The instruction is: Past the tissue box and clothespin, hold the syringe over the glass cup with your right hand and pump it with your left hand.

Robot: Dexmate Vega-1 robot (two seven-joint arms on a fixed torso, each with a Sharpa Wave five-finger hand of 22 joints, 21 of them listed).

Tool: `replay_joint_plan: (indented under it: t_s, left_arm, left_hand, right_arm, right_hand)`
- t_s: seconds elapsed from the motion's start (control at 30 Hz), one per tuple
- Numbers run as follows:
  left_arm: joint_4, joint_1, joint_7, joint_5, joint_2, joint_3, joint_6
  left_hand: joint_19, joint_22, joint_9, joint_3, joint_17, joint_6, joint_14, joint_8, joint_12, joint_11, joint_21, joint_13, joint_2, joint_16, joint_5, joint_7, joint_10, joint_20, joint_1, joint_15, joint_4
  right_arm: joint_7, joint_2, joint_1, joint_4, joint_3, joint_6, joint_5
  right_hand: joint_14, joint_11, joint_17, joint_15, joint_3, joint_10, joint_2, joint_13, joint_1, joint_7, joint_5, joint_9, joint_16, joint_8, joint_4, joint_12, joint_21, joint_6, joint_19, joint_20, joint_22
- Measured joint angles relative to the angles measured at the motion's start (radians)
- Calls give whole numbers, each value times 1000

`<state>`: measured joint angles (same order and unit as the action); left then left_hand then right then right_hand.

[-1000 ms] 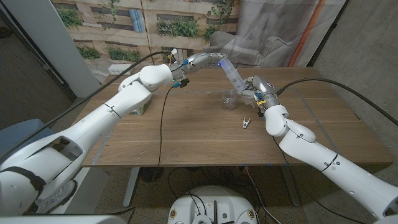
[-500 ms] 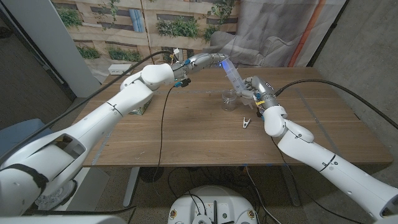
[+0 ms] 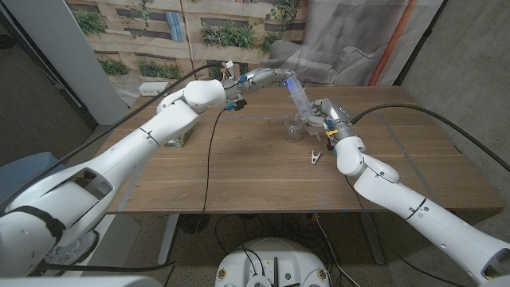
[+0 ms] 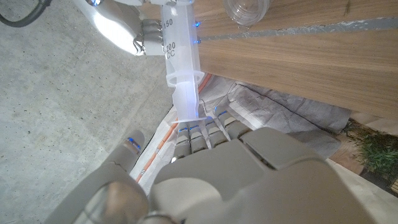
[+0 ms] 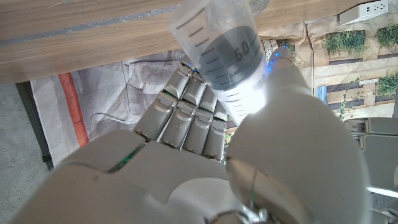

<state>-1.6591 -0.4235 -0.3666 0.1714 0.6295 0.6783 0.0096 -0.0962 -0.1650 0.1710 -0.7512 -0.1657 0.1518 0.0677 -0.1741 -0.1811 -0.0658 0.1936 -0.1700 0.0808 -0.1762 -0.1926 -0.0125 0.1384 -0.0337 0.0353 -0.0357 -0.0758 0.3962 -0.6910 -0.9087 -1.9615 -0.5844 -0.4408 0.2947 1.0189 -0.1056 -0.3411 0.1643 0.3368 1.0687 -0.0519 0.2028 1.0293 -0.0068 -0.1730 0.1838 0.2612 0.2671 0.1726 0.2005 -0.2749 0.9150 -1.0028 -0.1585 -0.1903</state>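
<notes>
Since the earlier frame, left hand (image 3: pixel 267 77) is pressing the plunger end further into the syringe (image 3: pixel 301 99). Right hand (image 3: pixel 328 116) is gripping the barrel, tilted above the glass cup (image 3: pixel 293 129).

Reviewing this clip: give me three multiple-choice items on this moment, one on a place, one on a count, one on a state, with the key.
1. Where does the clothespin lie?
A. on the table, nearer the robot than the cup
B. inside the cup
C. on the tissue box

2. How many robot hands touch the syringe?
A. none
B. one
C. two

3. How does the syringe stand?
A. flat on the table
B. tilted, above the cup
C. upright inside the cup

Key: 1 A, it lies on bare wood. 2 C, the right robot hand grips the barrel and the left robot hand meets the plunger end. 3 B, the head view shows it slanted.
</notes>
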Motion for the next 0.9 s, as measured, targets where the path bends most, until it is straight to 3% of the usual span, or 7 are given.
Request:
replay_joint_plan:
  t_s: [0.9]
  left_arm:
    - [-32, 17, 0, 6, -1, 16, 84]
  left_hand:
    - [0, 0, -1, 0, 0, 0, 0, 0, 0, 0, 0, 0, -1, 0, 0, 0, 0, 0, -7, 0, -8]
  right_arm:
    - [31, -14, -29, -8, 28, 9, -21]
  right_hand:
    - [0, 0, -5, 0, 4, 0, 0, 0, 0, 0, 2, 0, 0, -4, 4, -8, 0, 0, 0, 0, 0]
